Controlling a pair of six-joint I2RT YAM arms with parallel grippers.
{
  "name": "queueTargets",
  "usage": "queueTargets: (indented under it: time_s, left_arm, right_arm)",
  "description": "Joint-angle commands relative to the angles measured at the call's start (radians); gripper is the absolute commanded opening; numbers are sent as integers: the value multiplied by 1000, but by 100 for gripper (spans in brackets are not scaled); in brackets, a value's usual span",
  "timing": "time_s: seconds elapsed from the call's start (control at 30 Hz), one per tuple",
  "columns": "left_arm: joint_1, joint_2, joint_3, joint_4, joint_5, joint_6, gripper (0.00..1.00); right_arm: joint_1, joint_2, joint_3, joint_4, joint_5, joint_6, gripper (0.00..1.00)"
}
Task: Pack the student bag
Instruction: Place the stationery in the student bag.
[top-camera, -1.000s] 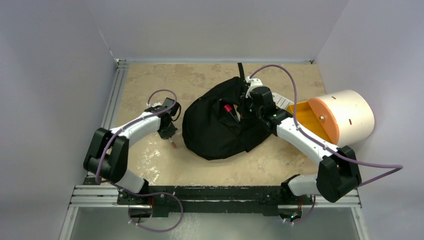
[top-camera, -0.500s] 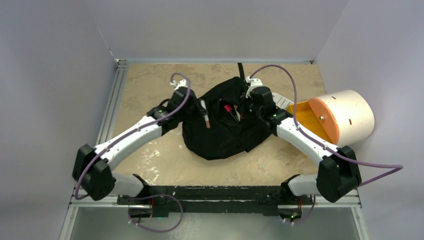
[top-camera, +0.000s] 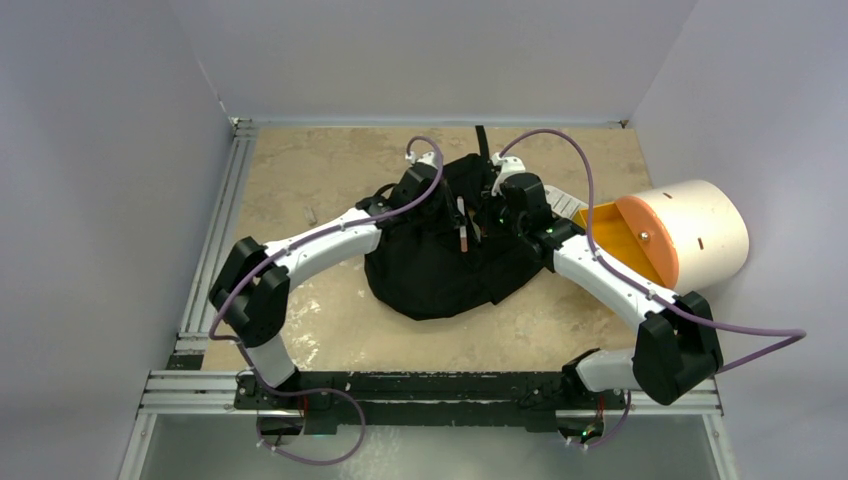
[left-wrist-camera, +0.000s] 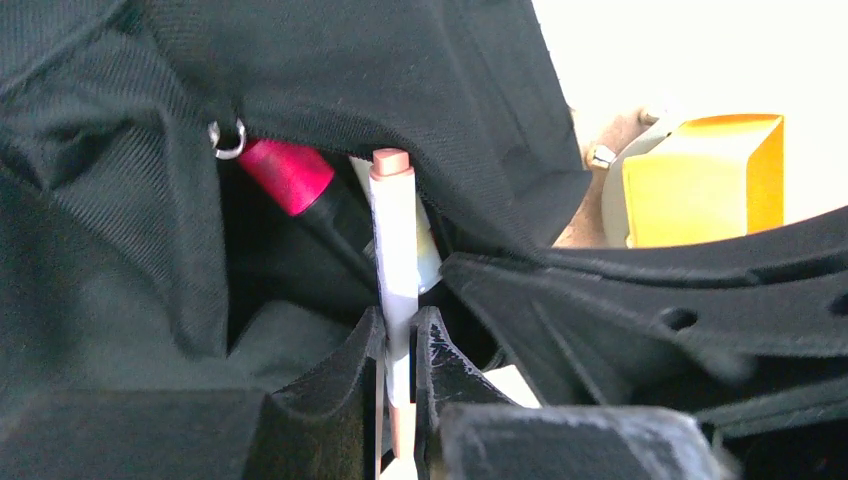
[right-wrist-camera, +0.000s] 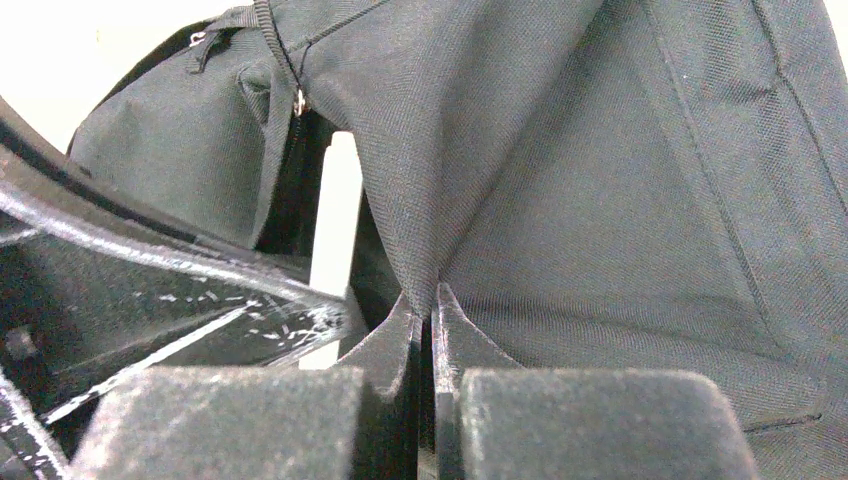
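The bag (top-camera: 440, 270) lies in the middle of the surface (top-camera: 300, 180). The left end effector (left-wrist-camera: 398, 345) clamps narrowly on a white pen (left-wrist-camera: 393, 230), which stands upright at the bag's opening. A pink marker (left-wrist-camera: 290, 172) lies just inside. The right end effector (right-wrist-camera: 428, 310) pinches a fold of bag fabric beside that opening. A cream-and-orange cylinder (top-camera: 680, 235) lies close on the bag's right.

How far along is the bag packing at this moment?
Done: a pink-capped marker already lies inside the student bag. In hand: the left gripper is shut on a white pen at the opening, while the right gripper pinches the bag's fabric. Left: dropping the pen in; the bag is open.
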Motion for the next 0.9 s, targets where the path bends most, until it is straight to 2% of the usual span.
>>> queueTargets:
  time_s: [0.0,0.23,0.67,0.87]
  left_arm:
    - [3,59,123,34,27,41,0]
    - [5,118,147,26,46,32,0]
    - [4,51,-15,70,70,-29,0]
    - [5,81,19,70,76,-19,0]
  right_arm:
    - [11,-44,2,40,-15,4,0]
    - [12,-46,2,41,-15,5,0]
    - [12,-43,2,42,-15,7,0]
    - [12,-52,4,40,-15,6,0]
